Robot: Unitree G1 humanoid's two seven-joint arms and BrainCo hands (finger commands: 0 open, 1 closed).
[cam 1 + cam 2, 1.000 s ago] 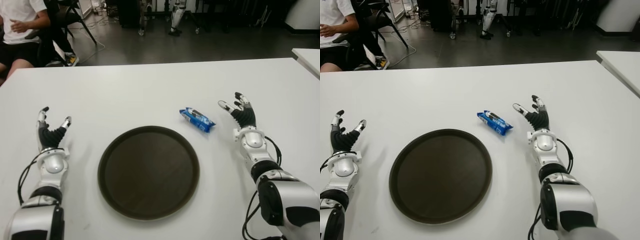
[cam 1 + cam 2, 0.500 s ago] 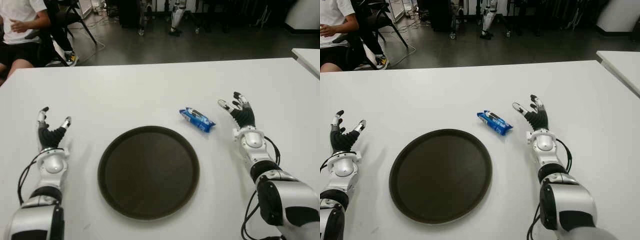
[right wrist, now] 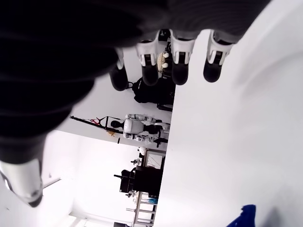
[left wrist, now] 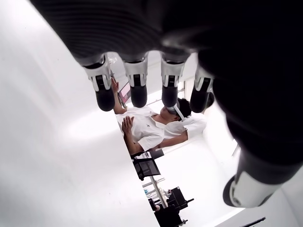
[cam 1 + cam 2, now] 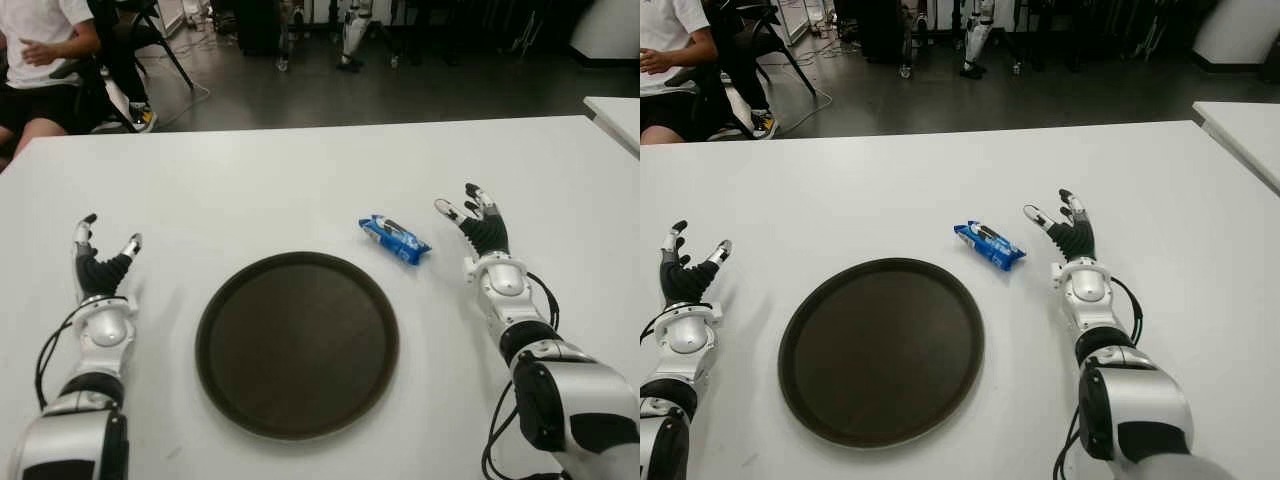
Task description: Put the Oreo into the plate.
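Observation:
A blue Oreo packet (image 5: pixel 394 238) lies on the white table (image 5: pixel 300 180), just beyond the upper right rim of a round dark brown plate (image 5: pixel 297 343) that holds nothing. My right hand (image 5: pixel 470 215) hovers a little to the right of the packet, fingers spread and holding nothing; a blue corner of the packet (image 3: pixel 244 216) shows in the right wrist view. My left hand (image 5: pixel 100 245) shows well to the left of the plate, fingers open and holding nothing.
A seated person (image 5: pixel 45 50) is past the table's far left corner, beside chairs. A second white table (image 5: pixel 615 115) shows at the far right. Dark floor and equipment lie behind the table.
My right hand has crept slightly to the left, toward the packet; the packet, the plate and the left hand stay where they were.

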